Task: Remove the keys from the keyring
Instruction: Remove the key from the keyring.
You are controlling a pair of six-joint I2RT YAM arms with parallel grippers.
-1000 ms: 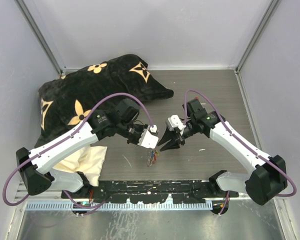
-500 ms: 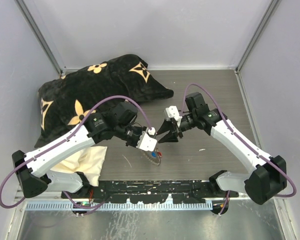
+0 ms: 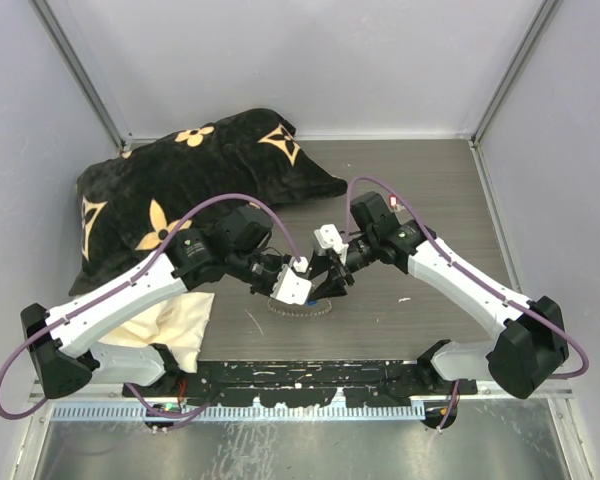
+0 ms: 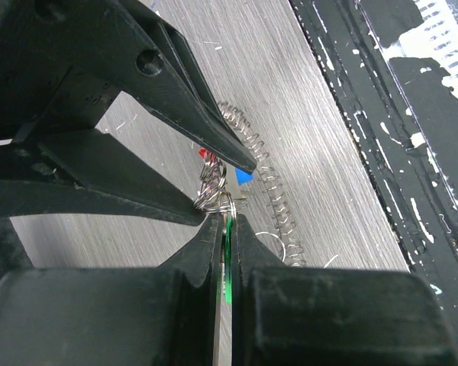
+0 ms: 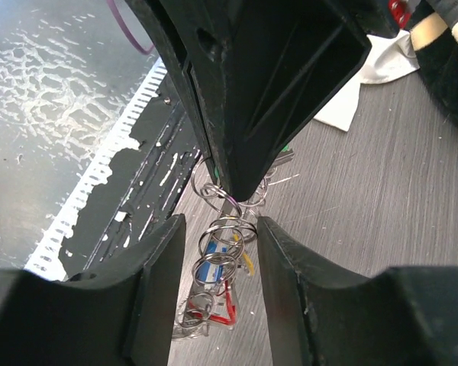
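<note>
In the top view we see both arms meet just below the centre of the frame, over the grey table (image 3: pixel 430 200). The left gripper (image 3: pixel 306 294) comes in from the left and the right gripper (image 3: pixel 330 284) from the right, their tips almost touching. Directly under them the keyring (image 3: pixel 298 310) hangs in the air as a silvery coil, a little above the black strip (image 3: pixel 310 375) along the near edge.

From the left wrist we see that gripper's fingers (image 4: pixel 290 305) pressed together on a thin green sliver, the head of a green-headed key (image 4: pixel 228 263). Just above their tips sits a bunch of small wire rings (image 4: pixel 211 191). The right gripper's two black fingers reach in from the upper left and straddle that bunch. The coil curves down the frame to the right of the rings, hanging above the table. A blue key head (image 4: pixel 244 175) and a speck of red (image 4: pixel 204 154) show beside them.

From the right wrist we see its fingers (image 5: pixel 156 290) standing apart in the lower half of the frame, with the rings stacked in the gap and daylight on each side; they close on nothing. The rest of the keys (image 5: pixel 217 290) cluster below the rings in blue, red and yellow; we cannot count them.

In the upper left of the top view lies a black pillow (image 3: pixel 200 170) with gold flowers, and a cream cloth (image 3: pixel 185 320) lies under the left arm.
</note>
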